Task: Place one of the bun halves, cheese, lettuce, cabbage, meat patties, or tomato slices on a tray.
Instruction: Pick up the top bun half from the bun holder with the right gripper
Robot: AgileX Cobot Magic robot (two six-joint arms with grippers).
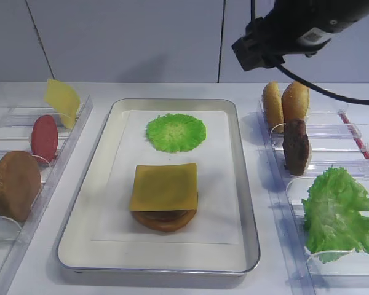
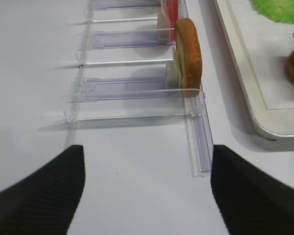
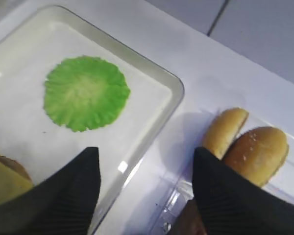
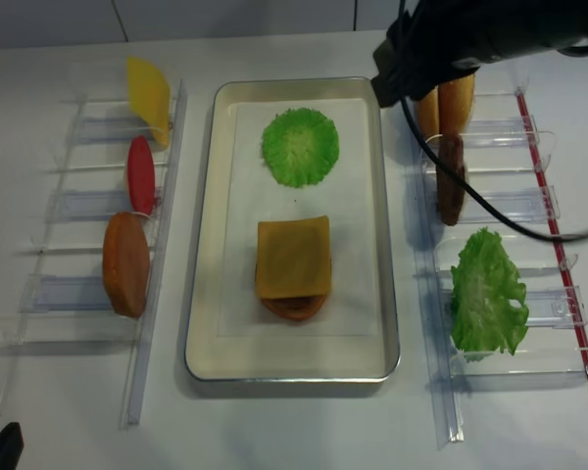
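On the left, a clear plastic rack (image 4: 88, 211) is holding a yellow cheese (image 4: 149, 96) slice leaning at a tilt, a red tomato slice (image 4: 140, 174) standing on edge, and a plain brown disc (image 4: 125, 263) standing on edge too, their flat faces turned along the rack. The left gripper (image 2: 147, 196) is hovering low over bare table just short of that rack's near end, its fingers (image 2: 44, 196) standing wide apart with nothing between them. In the middle, the tray (image 4: 208, 245) is lying with its long axis running toward the back wall; on its white paper a round green leaf (image 4: 300, 147) is lying flat at the far end, and a square cheese slice (image 4: 293, 257) is resting on a brown round nearer the front. The right gripper (image 3: 147, 191) is hanging above the tray's far right corner, spread wide and gripping nothing. Just beside it, in the right rack (image 4: 500, 211), two bun halves (image 4: 445, 108) are standing on edge side by side, then a dark meat patty (image 4: 450, 179) upright, then a ruffled lettuce leaf (image 4: 487, 292).
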